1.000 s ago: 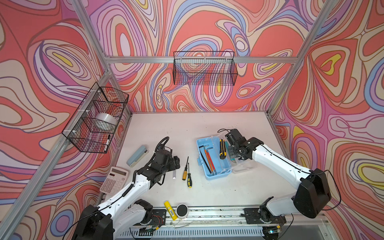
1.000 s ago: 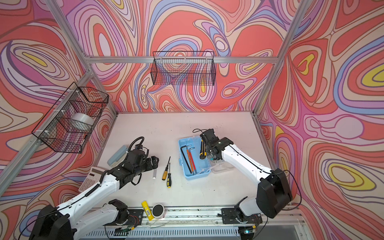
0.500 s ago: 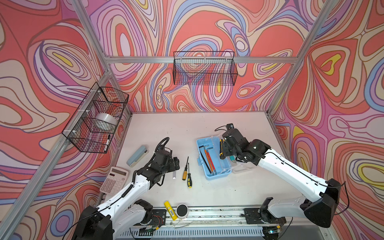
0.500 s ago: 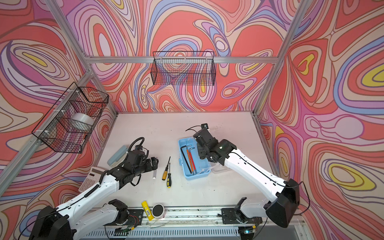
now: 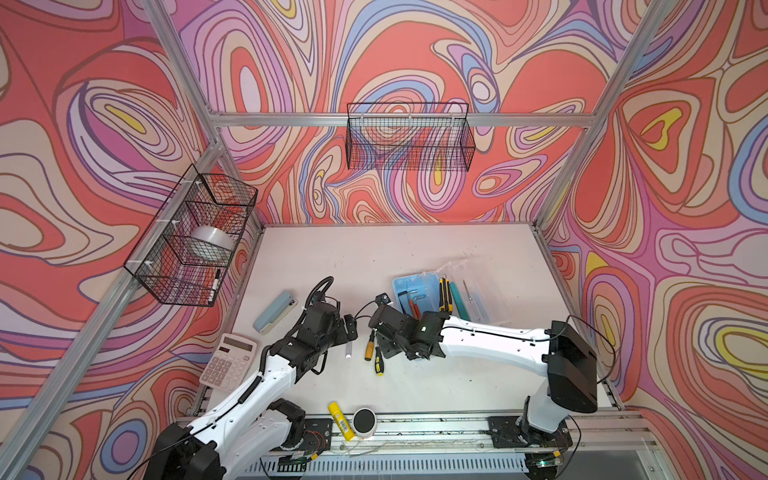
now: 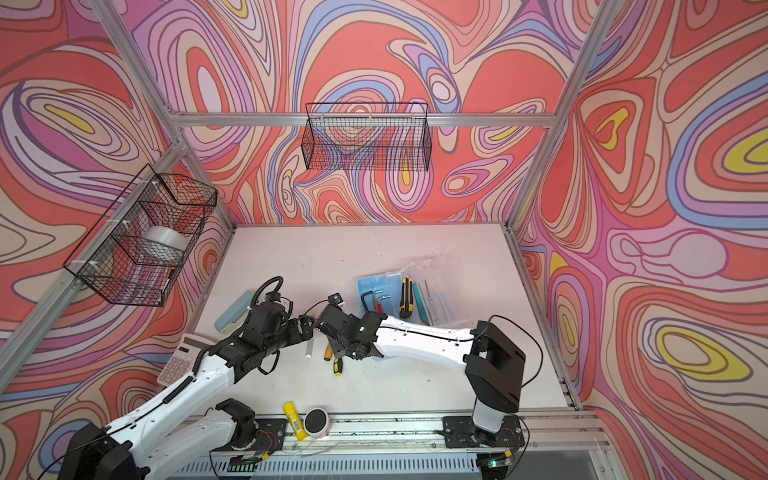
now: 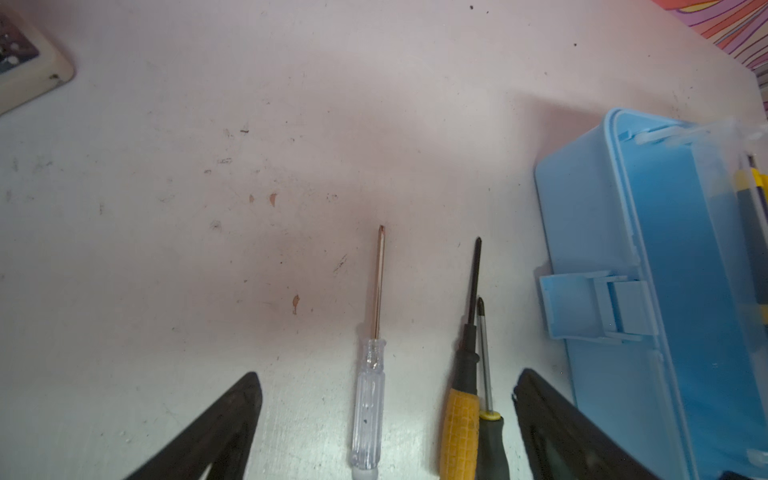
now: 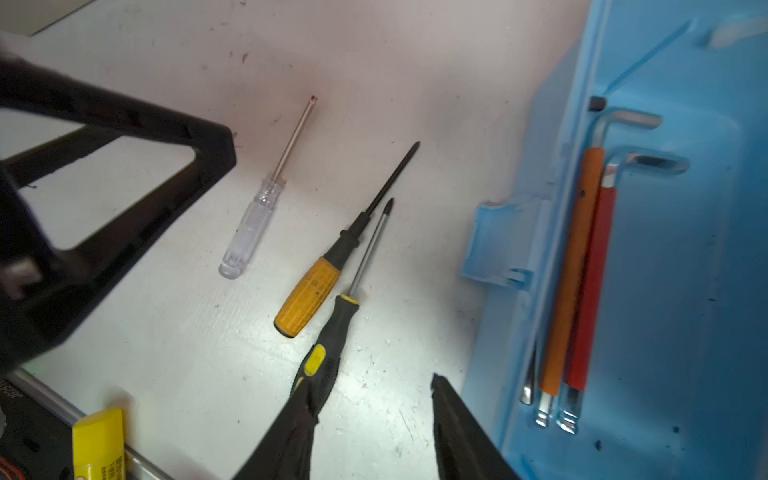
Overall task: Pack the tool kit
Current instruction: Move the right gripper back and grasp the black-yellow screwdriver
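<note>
In both top views the right arm (image 5: pixel 490 345) covers the near end of the case (image 5: pixel 405 286), so that corner cannot be seen. The case lies open on the surface (image 5: pixel 374 249), right of middle, with its clear lid (image 5: pixel 484 282) thrown back to the right. Things under the lid look hazy. Inside lie hex keys (image 8: pixel 582 270) with orange and red sleeves and a yellow-and-black knife (image 5: pixel 444 295). A 3rd, bare key seems to sit beside them, mostly hidden.

3 screwdrivers lie on the surface just left of the case. The clear screwdriver (image 7: pixel 368 407) lies apart from the orange screwdriver (image 7: pixel 459 428) and black screwdriver (image 7: pixel 492 444), which lie just beside each other. In the left wrist view all 3 handle ends run off the edge, and only a corner of the stapler (image 7: pixel 25 62) shows. In the right wrist view the black screwdriver's butt vanishes behind a finger (image 8: pixel 299 415) of the right tool (image 8: pixel 374 395).

The left arm (image 5: pixel 266 374) reaches diagonally from the near left corner toward the middle. The left tool (image 7: pixel 386 380) is spread wide and holds nothing; in its wrist view all 3 handles lie between its fingers. The right arm stretches leftward, low across the surface. The right tool's jaws are parted with bare surface between them, gripping nothing. The 2 tools face each other closely over the screwdrivers.
</note>
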Robot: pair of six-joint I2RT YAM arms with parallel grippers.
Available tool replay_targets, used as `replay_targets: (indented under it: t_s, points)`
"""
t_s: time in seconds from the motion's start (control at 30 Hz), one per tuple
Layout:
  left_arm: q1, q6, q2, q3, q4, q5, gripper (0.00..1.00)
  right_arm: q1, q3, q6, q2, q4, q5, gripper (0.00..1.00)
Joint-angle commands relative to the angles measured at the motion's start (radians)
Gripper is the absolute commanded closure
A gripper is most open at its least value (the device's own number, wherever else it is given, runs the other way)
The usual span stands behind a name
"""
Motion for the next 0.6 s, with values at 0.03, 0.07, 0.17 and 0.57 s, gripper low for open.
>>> replay_targets:
  t_s: [0.03,0.07,0.17,0.57]
  points:
    - [0.022,-0.021,-0.013,-0.03,0.001,0.018,0.05,0.005,-0.021,0.033,0.059,0.11,-0.106,0.52]
    - [0.026,-0.021,-0.012,-0.035,0.001,0.022,0.05,0.005,-0.021,0.033,0.069,0.113,-0.116,0.52]
    - [0.066,-0.043,-0.016,-0.063,0.045,0.066,0.05,0.008,-0.015,0.032,0.094,0.114,-0.131,0.52]
    - [0.127,-0.051,-0.009,-0.094,0.085,0.14,0.05,0.032,0.021,0.022,0.193,0.025,-0.143,0.53]
